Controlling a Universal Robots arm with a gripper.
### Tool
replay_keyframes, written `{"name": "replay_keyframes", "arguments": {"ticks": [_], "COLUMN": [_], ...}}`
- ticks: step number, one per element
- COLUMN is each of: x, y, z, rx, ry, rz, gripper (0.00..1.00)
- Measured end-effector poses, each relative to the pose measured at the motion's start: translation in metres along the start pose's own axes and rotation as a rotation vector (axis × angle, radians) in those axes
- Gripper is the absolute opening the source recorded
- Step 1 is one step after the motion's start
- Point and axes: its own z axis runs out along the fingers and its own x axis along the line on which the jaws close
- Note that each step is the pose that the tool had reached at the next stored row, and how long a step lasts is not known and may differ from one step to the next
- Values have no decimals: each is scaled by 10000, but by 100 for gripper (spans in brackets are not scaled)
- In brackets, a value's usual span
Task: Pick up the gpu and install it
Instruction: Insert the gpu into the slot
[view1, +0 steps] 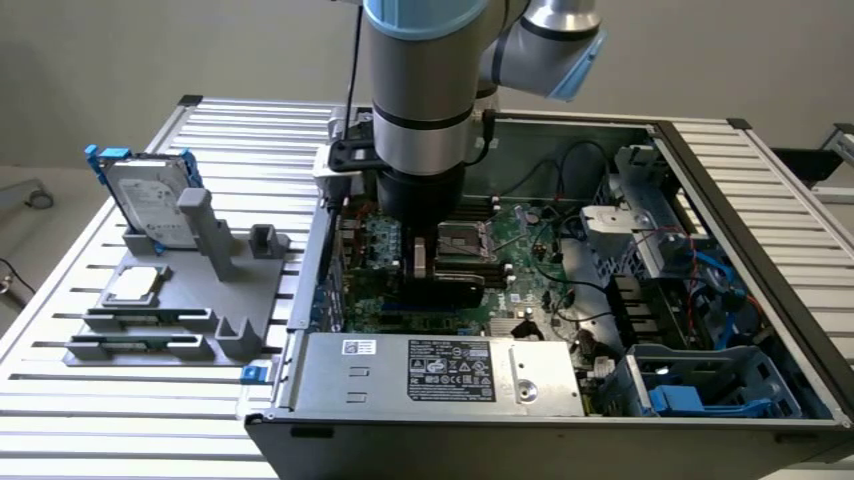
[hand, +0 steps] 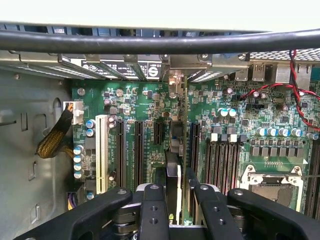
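My black two-finger gripper (hand: 177, 202) is closed part way on the gpu (hand: 176, 170), a thin card with a black shroud and a green board. I hold it upright by its two faces, one finger on each side.

The card is inside the open grey metal computer case (view1: 747, 200), low over the green motherboard (hand: 235, 107). It stands in line with the long black expansion slots (hand: 137, 150), and its silver end bracket (hand: 174, 80) is near the rear wall of the case. I cannot tell whether its lower edge is already in a slot.

I judge that this is the seating step. To do it well, the card must stay vertical and parallel to the slot, with the bracket meeting its opening in the rear wall. The push should go straight down and evenly, because a tilt could jam one corner of the card.
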Motion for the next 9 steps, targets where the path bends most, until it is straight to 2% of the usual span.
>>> {"name": "replay_keyframes", "arguments": {"ticks": [3, 4, 5, 6, 9], "x": [0, 0, 0, 0, 0], "y": [0, 0, 0, 0, 0], "z": [1, 1, 1, 0, -23], "rx": [1, 1, 1, 1, 0], "ry": [-2, -2, -2, -1, -3], "rz": [0, 0, 0, 0, 1], "gripper": [28, 34, 34, 41, 41]}}
